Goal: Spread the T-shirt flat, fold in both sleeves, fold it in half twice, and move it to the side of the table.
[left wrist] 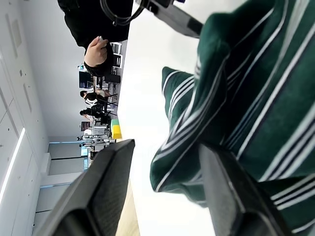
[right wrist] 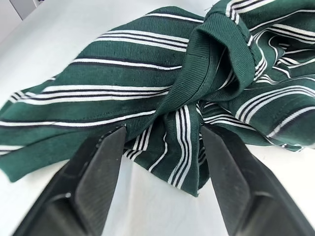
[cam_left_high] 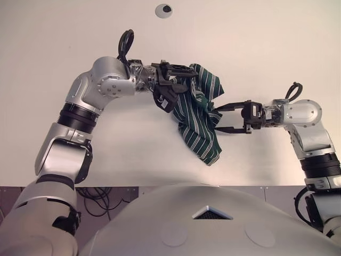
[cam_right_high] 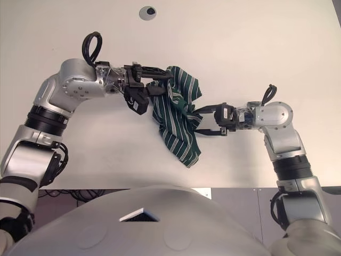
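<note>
The T-shirt (cam_left_high: 200, 125), dark green with thin white stripes, is a crumpled, twisted bundle on the white bench (cam_left_high: 133, 144). It sits about midway between the bench's left and right sides and well back from the near edge. It is not spread flat: the cloth is bunched and folded over itself. A rounded hump lies at its far end, and a narrower tail trails toward the near edge.

The left gripper (cam_left_high: 178, 86) is at the far-left part of the bundle. Its fingers (left wrist: 106, 191) are partly open and released, with a fold of striped cloth lying in the gap and against one finger.

The right gripper (cam_left_high: 218, 119) comes in from the right side of the bench, level with the middle of the bundle. Its fingers (right wrist: 98, 182) are also parted, one on either side of a ribbed hem and a striped fold, with their tips at the cloth's right edge. They are not pressed together on it.

A small round disc (cam_left_high: 164, 10) with a dark centre lies on the bench far beyond the shirt. Dark cables (cam_left_high: 98, 200) hang below the near edge on the left.
</note>
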